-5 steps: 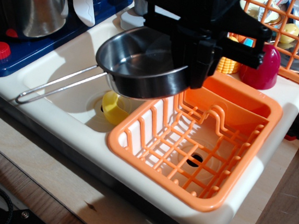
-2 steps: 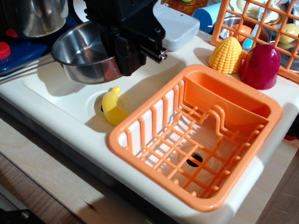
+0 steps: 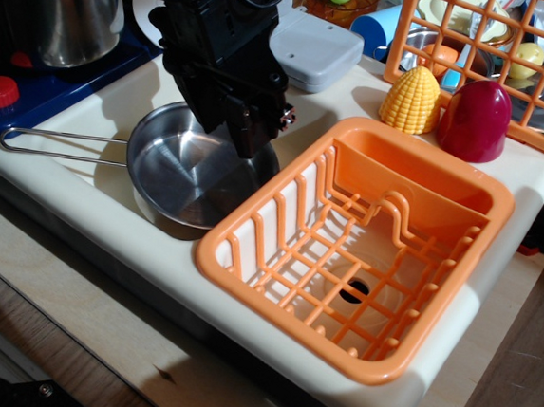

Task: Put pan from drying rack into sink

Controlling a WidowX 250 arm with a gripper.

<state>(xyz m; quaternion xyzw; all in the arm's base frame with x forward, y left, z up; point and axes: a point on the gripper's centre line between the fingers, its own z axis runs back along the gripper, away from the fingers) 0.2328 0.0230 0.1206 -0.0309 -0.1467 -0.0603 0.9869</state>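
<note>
Gripper [image 3: 249, 142]: black, lowered over the pan's far rim, jaw state hidden by its own body, so clamped or released cannot be told; a second ago it held the pan aloft above the rack's left edge, since carried left and down.
Pan [image 3: 184, 172]: now low inside the sink [image 3: 119, 104], seemingly resting on the basin floor and covering the yellow piece formerly visible at the drain; placement judged nearly complete, retreat outstanding.
Appearance: small, shallow, round, bright steel, upright and empty; thin wire-loop handle pointing left across the sink's rim.
Drying rack [image 3: 362, 259]: orange, slatted, vacated.
</note>
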